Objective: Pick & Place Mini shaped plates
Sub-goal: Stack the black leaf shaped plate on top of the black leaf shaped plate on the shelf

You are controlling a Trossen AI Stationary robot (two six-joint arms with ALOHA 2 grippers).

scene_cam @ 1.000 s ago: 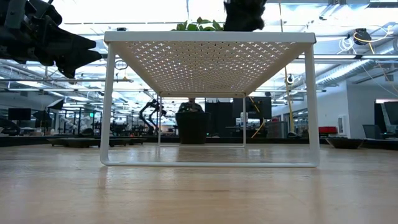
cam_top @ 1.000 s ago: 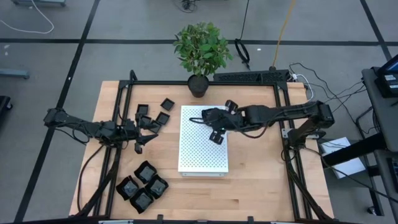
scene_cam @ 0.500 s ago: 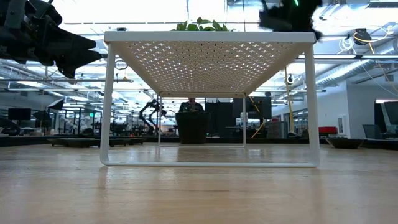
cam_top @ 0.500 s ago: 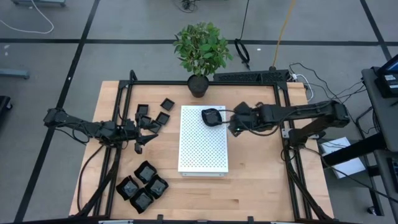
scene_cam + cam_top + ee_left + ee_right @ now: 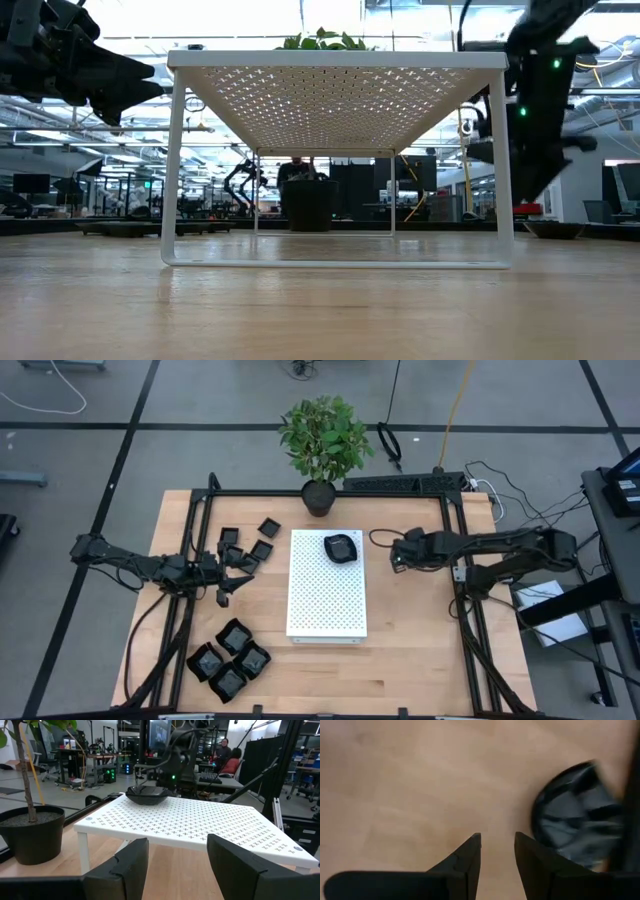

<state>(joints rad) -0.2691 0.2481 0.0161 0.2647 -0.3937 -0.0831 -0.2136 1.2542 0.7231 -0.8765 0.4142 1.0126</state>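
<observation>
A rounded black mini plate [image 5: 341, 547] [image 5: 146, 795] sits on its base on the white perforated board [image 5: 325, 600], near the board's far right corner. Small square plates [image 5: 262, 548] lie on the table left of the board, and larger wavy-edged plates [image 5: 230, 657] lie bunched at the near left. My right gripper [image 5: 398, 555] [image 5: 497, 840] hangs over the bare table right of the board, pointing steeply down, open by a narrow gap with nothing between its fingers. My left gripper [image 5: 232, 572] [image 5: 177, 842] waits left of the board, half open, pointing level at it.
A potted plant [image 5: 319, 498] stands at the far edge, just behind the board. A black frame [image 5: 455, 560] runs along the table's sides. A blurred dark round thing [image 5: 580, 825] shows on the wood near my right gripper. Bare wood lies between board and right frame.
My right gripper has drawn back from above the board's far part toward the table's right edge, sinking beside the board and rolling as it went. The rounded plate stays where it was on the board. My left arm has kept still.
</observation>
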